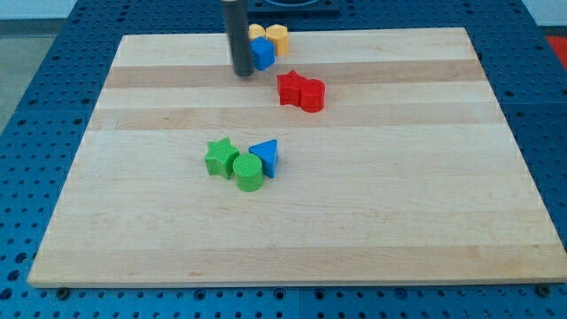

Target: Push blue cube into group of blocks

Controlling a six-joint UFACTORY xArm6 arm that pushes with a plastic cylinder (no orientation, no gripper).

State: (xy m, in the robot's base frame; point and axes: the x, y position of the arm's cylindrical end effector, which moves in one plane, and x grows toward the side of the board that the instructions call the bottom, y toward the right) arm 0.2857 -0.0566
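The blue cube (262, 54) sits near the view's top, touching two yellow blocks (277, 37) behind it. My tip (243, 73) is at the cube's left side, right against it or nearly so. A red star (291, 88) and a red block (312, 95) lie together just below and right of the cube. A green star (219, 157), a green cylinder (249, 172) and a blue triangle (265, 156) form a cluster near the board's middle.
The wooden board (425, 177) lies on a blue perforated table (35, 80). The board's top edge is just behind the yellow blocks.
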